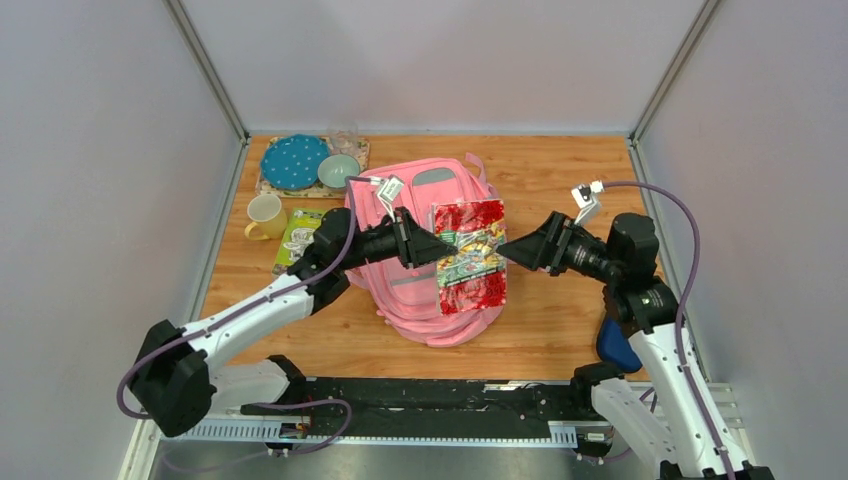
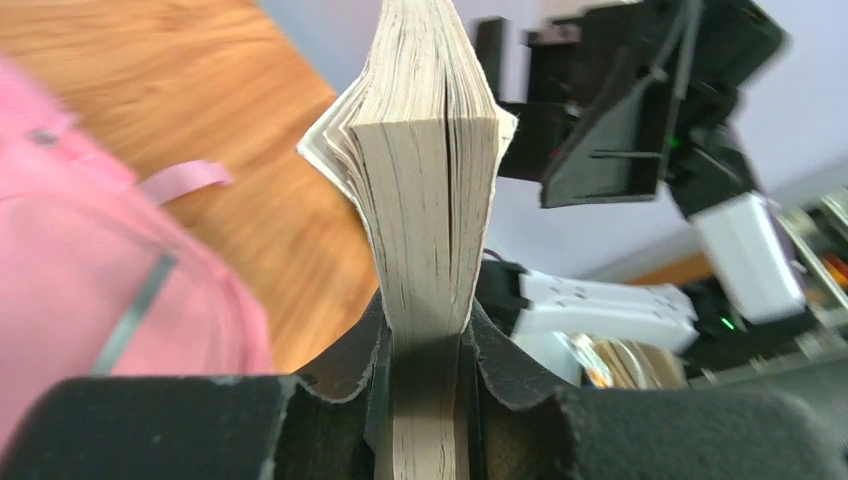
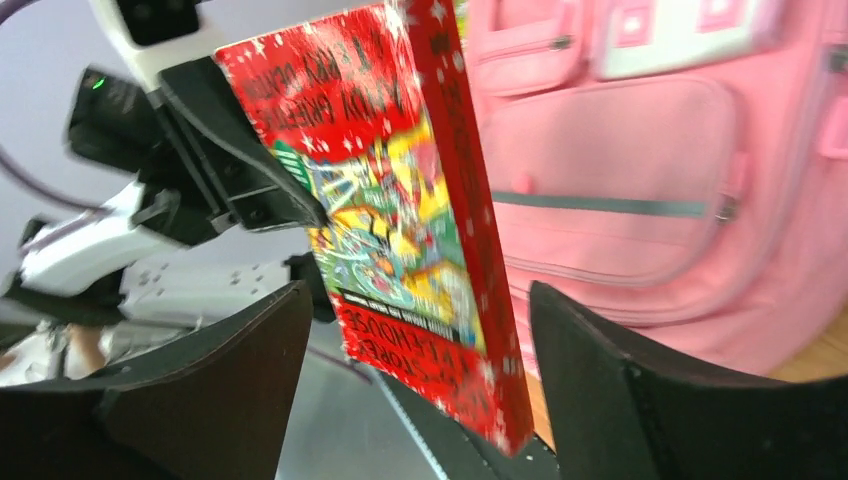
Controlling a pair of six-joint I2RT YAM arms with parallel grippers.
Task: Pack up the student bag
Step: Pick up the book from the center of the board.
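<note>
The student bag (image 1: 405, 290) is a pink backpack lying flat in the middle of the wooden table. A thick paperback book (image 1: 470, 255) with a red and colourful cover hangs above it. My left gripper (image 1: 432, 247) is shut on the book's left, page-edge side. In the left wrist view the pads (image 2: 510, 370) press both covers of the book (image 2: 430, 200). My right gripper (image 1: 505, 250) is open at the book's right edge. In the right wrist view its fingers (image 3: 600, 370) stand apart on either side of the red spine (image 3: 450, 200), with the bag (image 3: 620, 180) behind.
At the back left stand a blue dotted plate (image 1: 295, 162), a pale bowl (image 1: 338, 170), a clear glass (image 1: 345, 140), a yellow mug (image 1: 265, 215) and a green packet (image 1: 298, 238). A small dark blue case (image 1: 618, 345) lies by the right arm.
</note>
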